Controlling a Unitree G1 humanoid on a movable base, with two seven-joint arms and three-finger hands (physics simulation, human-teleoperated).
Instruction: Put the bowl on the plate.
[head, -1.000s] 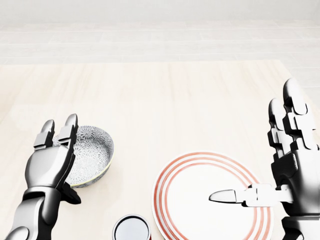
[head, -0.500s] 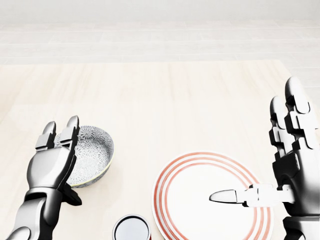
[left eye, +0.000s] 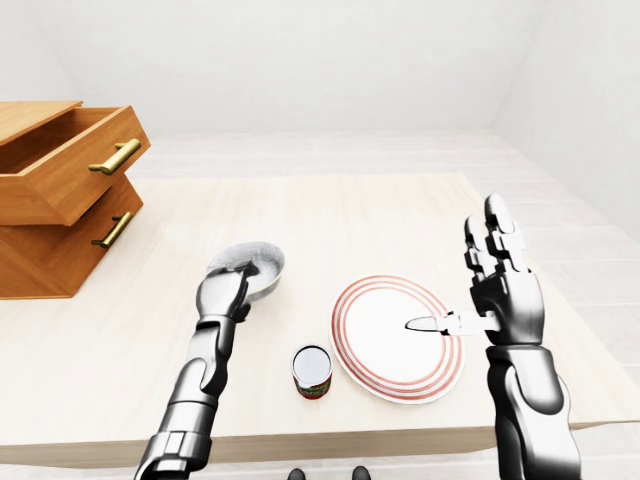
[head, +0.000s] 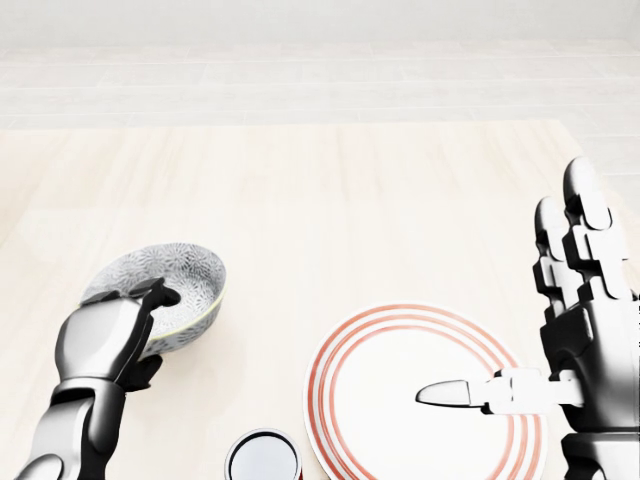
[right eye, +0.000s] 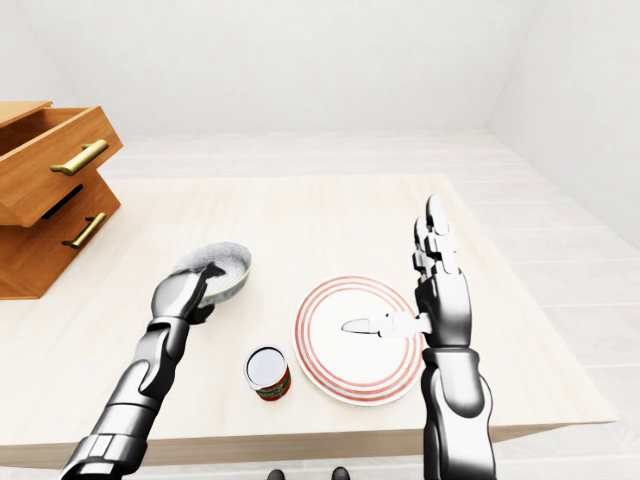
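Note:
In the head view a grey patterned bowl sits at the lower left, tipped up with its left rim raised. My left hand is shut on that near-left rim, fingers hooked inside and thumb under it. A white plate with red rings lies flat at the lower middle-right, with nothing on it. Over the plate's right edge my right hand stands open, fingers pointing up and thumb stretched left above the plate, holding nothing.
A can with a red label stands just left of the plate, between it and my left arm. A wooden drawer unit with its top drawer pulled out stands at the table's left. The pale table stretches towards the top.
My left hand's fingers have closed from open beside the bowl onto its rim. The bowl has tipped and shifted slightly left and up. The right hand barely moved.

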